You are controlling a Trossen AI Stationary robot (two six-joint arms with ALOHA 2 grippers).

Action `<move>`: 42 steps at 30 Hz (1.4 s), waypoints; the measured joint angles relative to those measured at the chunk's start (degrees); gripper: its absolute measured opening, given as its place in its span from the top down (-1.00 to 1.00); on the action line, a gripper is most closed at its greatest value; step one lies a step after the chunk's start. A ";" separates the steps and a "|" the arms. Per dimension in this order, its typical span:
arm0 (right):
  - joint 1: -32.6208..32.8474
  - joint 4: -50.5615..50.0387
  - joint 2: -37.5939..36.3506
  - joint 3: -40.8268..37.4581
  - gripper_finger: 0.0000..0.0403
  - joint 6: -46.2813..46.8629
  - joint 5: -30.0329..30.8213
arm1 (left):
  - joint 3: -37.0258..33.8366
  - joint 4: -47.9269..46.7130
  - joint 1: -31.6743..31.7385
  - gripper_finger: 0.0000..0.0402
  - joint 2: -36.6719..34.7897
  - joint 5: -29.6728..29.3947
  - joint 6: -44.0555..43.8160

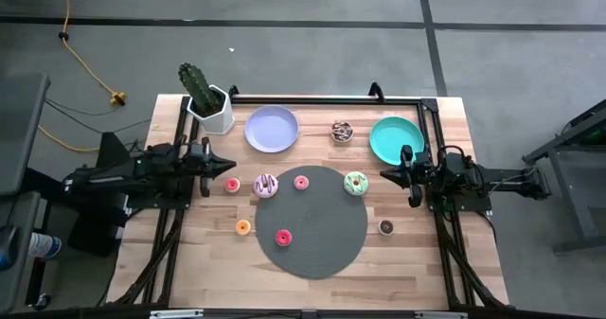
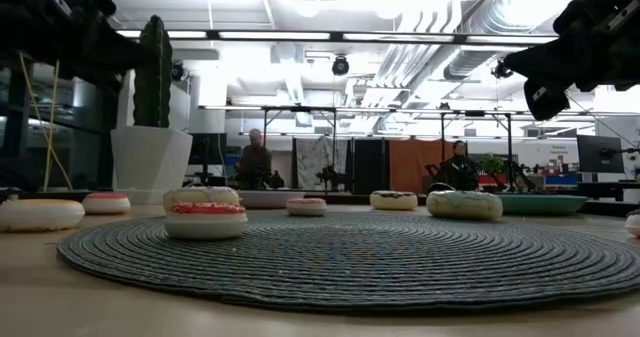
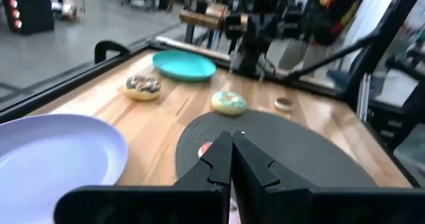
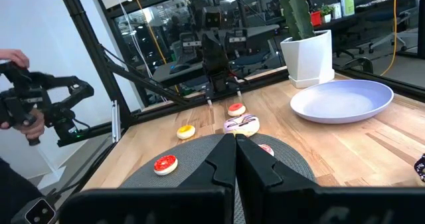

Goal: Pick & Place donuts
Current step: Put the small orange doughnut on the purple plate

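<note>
Several small donuts lie flat on the table. A red one [image 1: 283, 237], a pink one [image 1: 301, 182], a green one [image 1: 355, 183] and a white-purple sprinkled one [image 1: 266, 186] rest on the dark round mat [image 1: 317, 253]. Another pink one [image 1: 232, 185], an orange one [image 1: 243, 226], a small brown one [image 1: 386, 226] and a chocolate one [image 1: 342, 131] sit on bare wood. My left gripper [image 1: 227, 165] hovers shut at the table's left side, above the wood. My right gripper [image 1: 386, 174] hovers shut at the right side, near the green donut. Both hold nothing.
A lavender plate [image 1: 272, 129] and a teal plate [image 1: 396, 139] stand toward the far edge, the chocolate donut between them. A white pot with a cactus [image 1: 208, 99] stands at the far left corner. A person's hands with a handheld device [image 4: 26, 111] show beyond the table.
</note>
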 joint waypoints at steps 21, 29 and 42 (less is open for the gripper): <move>-0.02 0.00 0.00 0.02 1.00 -0.01 0.00 | 44.55 -50.61 0.02 1.00 36.39 10.13 3.63; 0.00 0.02 0.00 -0.01 1.00 -0.02 0.00 | 49.22 -58.43 0.02 1.00 50.64 8.12 2.59; -0.01 0.01 0.02 0.00 1.00 -0.02 0.00 | 46.82 -58.79 0.00 0.77 61.18 9.01 5.02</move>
